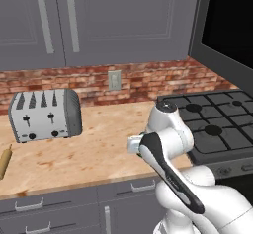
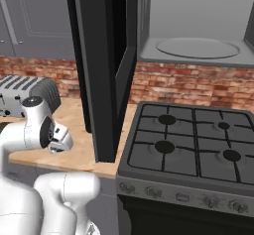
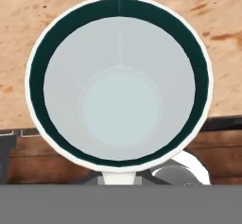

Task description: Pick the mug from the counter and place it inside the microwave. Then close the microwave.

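Left base: I see the toaster (image 1: 45,114) on the counter (image 1: 99,149), arm folded over its front edge.
Right base: microwave (image 2: 193,26) door (image 2: 101,65) hangs open above the stove (image 2: 188,145).
Hand: mug (image 3: 118,83) right under my camera, over the counter edge; fingers' grip I cannot tell.

Pale blue-grey glossy mug (image 3: 120,83) with a dark teal inner rim seen straight down its mouth, upright, over the tan wood-grain desk (image 1: 99,149) with reddish blotches. Right of that desk, above the stove, the big dark microwave (image 2: 193,50) hangs with its black door (image 2: 101,65) swung wide open, grey interior and round turntable showing.
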